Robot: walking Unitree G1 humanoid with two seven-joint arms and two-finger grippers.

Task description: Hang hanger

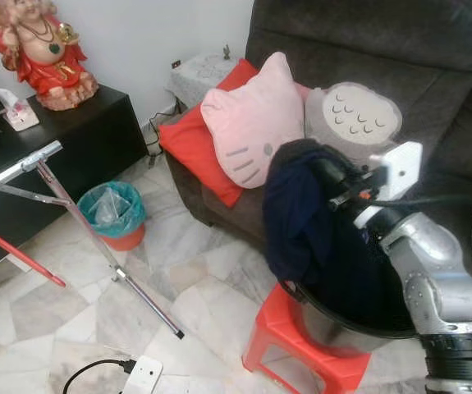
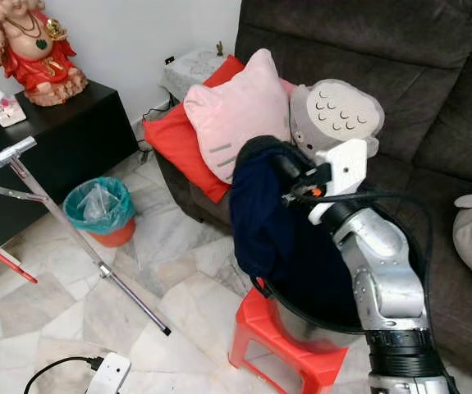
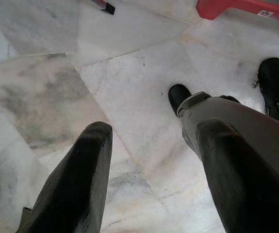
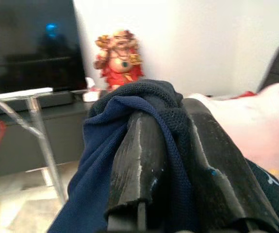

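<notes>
Marble floor, sofa — right gripper pinching navy garment

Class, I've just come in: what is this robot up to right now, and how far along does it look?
The robot's right gripper has its jaws shut on a dark navy garment, lifted above a black tub that sits on a red stool in front of the sofa. A metal drying rack stands to the robot's left, apart from the garment. The left gripper hangs idle, jaws open, over the marble floor. Nothing is hung yet, and I can't make out a hanger.
</notes>
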